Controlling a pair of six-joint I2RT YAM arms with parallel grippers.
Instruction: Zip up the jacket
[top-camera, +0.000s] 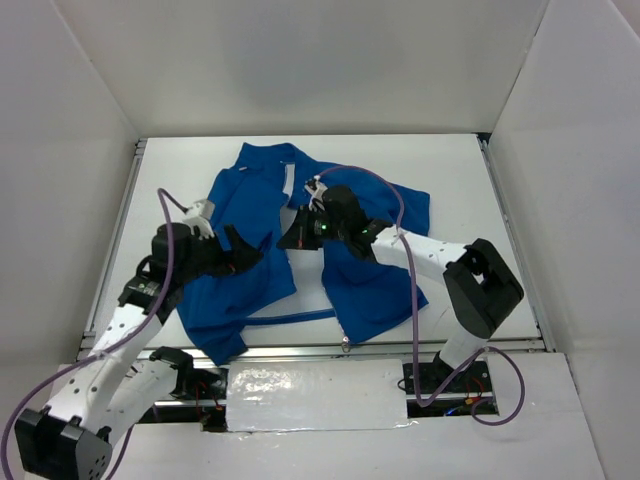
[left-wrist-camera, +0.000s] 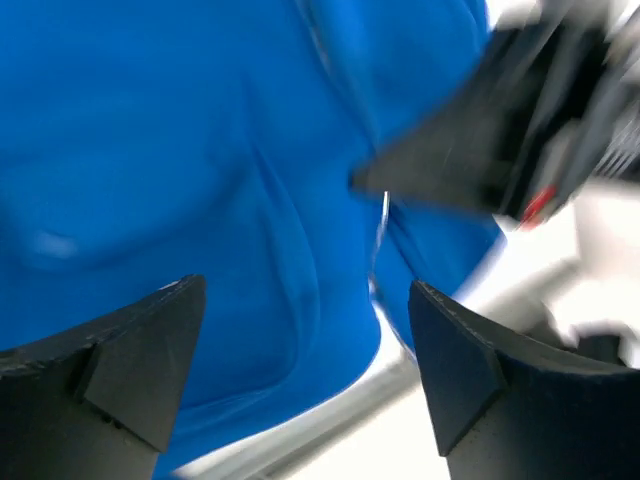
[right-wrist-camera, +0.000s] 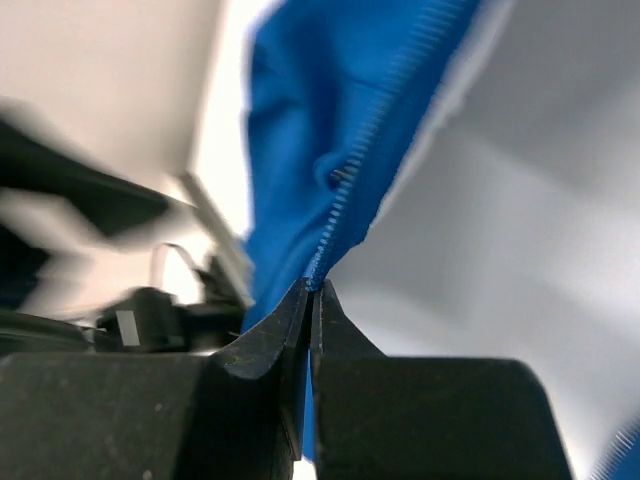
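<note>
**Position relative to fingers.** The jacket (top-camera: 250, 205) lies flat on the white table (top-camera: 460, 170), around the centre of the top view. Its front is open and the two panels are parted.

The right gripper (top-camera: 287, 241) sits over the gap between the panels. In the right wrist view its fingers (right-wrist-camera: 262, 350) are pressed together, with the jacket (right-wrist-camera: 300, 120) pinched between them at the zipper edge. The fabric rises from the tips toward 12 o'clock.

The left gripper (top-camera: 250, 256) is at about 8 o'clock from the right one, over the left panel. Its fingers (left-wrist-camera: 140, 360) stand wide apart and nothing is held. In the left wrist view blue cloth (left-wrist-camera: 150, 150) fills the space between and beyond them. Whether the tips touch the cloth cannot be told. The right gripper (left-wrist-camera: 470, 150) appears there as a dark blur at 1 o'clock.

**Materials, textures, shapes.**
- The jacket is a royal-blue woven fabric, soft and creased, with shallow folds across the left panel.
- The zipper teeth (right-wrist-camera: 370, 140) form a fine ribbed blue line along the pinched edge.
- A pale lining shows at the collar (top-camera: 288, 180).
- A thin blue strip (top-camera: 295, 317) spans the gap near the hem.
- Both grippers have matte black, wedge-shaped fingers.

**Orientation.**
- The long axis runs from 12 to 6 o'clock in the top view, with the collar at 12 and the hem at 6, toward the arm bases.
- The left panel trails toward 7 o'clock and the right panel toward 5 o'clock, so the opening widens toward the hem.
</note>
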